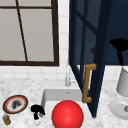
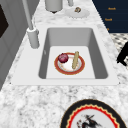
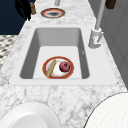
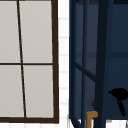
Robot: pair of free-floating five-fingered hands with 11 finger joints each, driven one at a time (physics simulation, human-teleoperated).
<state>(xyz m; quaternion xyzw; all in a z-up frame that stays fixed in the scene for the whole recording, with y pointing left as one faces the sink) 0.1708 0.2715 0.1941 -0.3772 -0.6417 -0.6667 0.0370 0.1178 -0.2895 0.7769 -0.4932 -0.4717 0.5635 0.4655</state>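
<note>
My left hand (image 1: pixel 37 110) hovers at the sink's front left corner, fingers relaxed and hanging down, holding nothing. The right side view puts it (image 3: pixel 23 8) off the counter's front edge beside a small brown jar (image 3: pixel 32 8); in the left side view it (image 2: pixel 123 53) is at the right edge. High at the right, my right hand (image 1: pixel 120 45) floats before the dark blue wall cabinet, right of its open door (image 1: pixel 100 62), fingers straight, touching nothing; the upper view has it (image 4: pixel 119 94) too. In the sink (image 2: pixel 100 52) lies a red-rimmed plate (image 2: pixel 80 68) with a dark red fruit (image 2: pixel 63 57) and a tan stick (image 2: pixel 75 60).
A large red sphere (image 1: pixel 67 115) covers the sink's front. The door's wooden handle (image 1: pixel 87 82) hangs over the basin. The faucet (image 1: pixel 67 77) stands behind. A patterned plate (image 1: pixel 15 103) and the jar (image 1: pixel 6 119) sit left; a white plate (image 1: pixel 120 108) and canister (image 1: pixel 123 82) right.
</note>
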